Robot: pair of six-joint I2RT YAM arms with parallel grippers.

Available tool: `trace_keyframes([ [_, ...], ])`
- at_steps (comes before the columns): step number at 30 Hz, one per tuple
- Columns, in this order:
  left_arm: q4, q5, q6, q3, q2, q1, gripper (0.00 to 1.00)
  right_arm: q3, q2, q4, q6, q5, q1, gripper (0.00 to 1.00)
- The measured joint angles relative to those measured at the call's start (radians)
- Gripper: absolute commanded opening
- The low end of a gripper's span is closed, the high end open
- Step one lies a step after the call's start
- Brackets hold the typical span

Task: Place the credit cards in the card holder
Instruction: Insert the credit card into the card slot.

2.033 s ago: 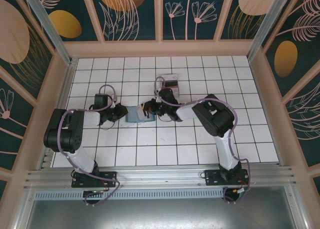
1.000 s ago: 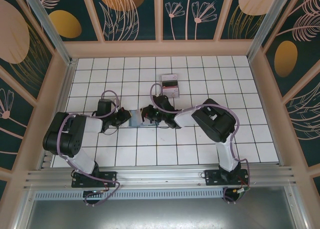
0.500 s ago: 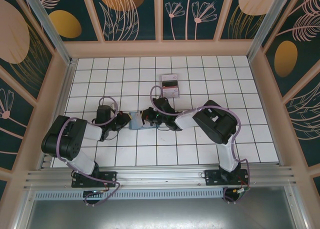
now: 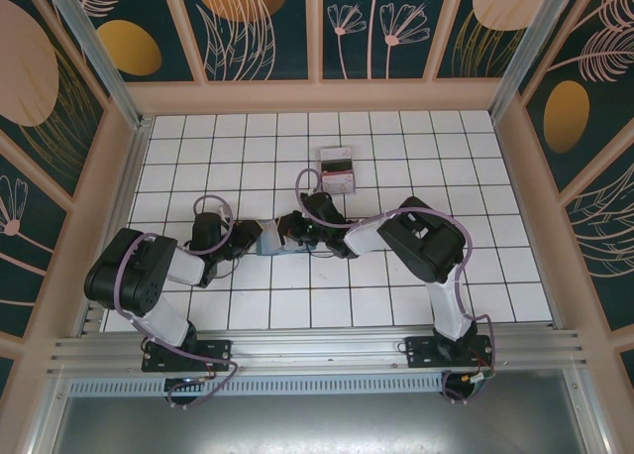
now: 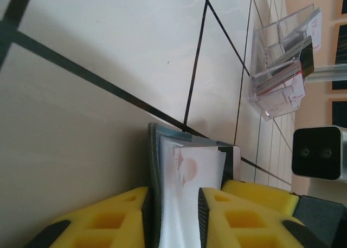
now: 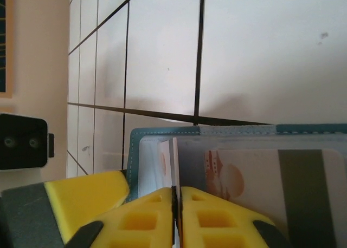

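Pinching, right gripper (image 6: 175, 196): yellow pads pressed almost together on the edge of a pale card (image 6: 174, 164), nothing but that thin edge between them; low over the holder's open face, close beside the left gripper in the overhead view.
Left gripper (image 5: 173, 196): pads (image 5: 124, 215) set part-way apart, one on each side of the card holder's near edge, teal cover against one pad and a pale inner leaf against the other; firm clamp or loose straddle not to be told.
Pale card: upright, edge-on in the right wrist view, standing inside the holder's rim near its corner; judged part-way into a slot, not yet seated.
Card holder (image 6: 162, 131): teal wallet, open on the tiled table (image 4: 327, 305) between the two grippers; paler lining and clear pockets inside.
Striped card (image 6: 260, 177): pale, with a dark band and faint red print, flat inside the holder; judged already stowed.
Clear tray (image 5: 259, 53): well apart from the holder, farther up the table; several credit cards (image 5: 286, 68) standing in it, red and dark edges showing.
Done: holder open and attended on both sides; at least one card inside, exact count hidden.
Left: seating of the pinched card, then fetching and stowing of the tray's cards; most of the job, by this reckoning.
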Motion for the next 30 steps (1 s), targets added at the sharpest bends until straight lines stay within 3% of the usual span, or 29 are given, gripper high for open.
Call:
trace_keyframes([
  [6,-0.245,-0.035,0.076,0.048,-0.097,-0.021,0.37,0.043,-0.034,-0.127,-0.085,0.002,-0.007,0.38],
  [12,-0.43,-0.063,0.146,0.074,-0.161,-0.022,0.33,0.09,-0.068,-0.313,-0.205,0.01,-0.053,0.44],
  [20,-0.481,-0.056,0.184,0.075,-0.167,-0.022,0.23,0.151,-0.08,-0.498,-0.334,0.005,-0.082,0.45],
  [24,-0.468,-0.038,0.183,0.084,-0.144,-0.021,0.21,0.234,-0.076,-0.621,-0.39,-0.011,-0.084,0.57],
  [30,-0.465,-0.011,0.183,0.113,-0.109,-0.028,0.19,0.314,-0.09,-0.724,-0.468,0.037,-0.087,0.55],
])
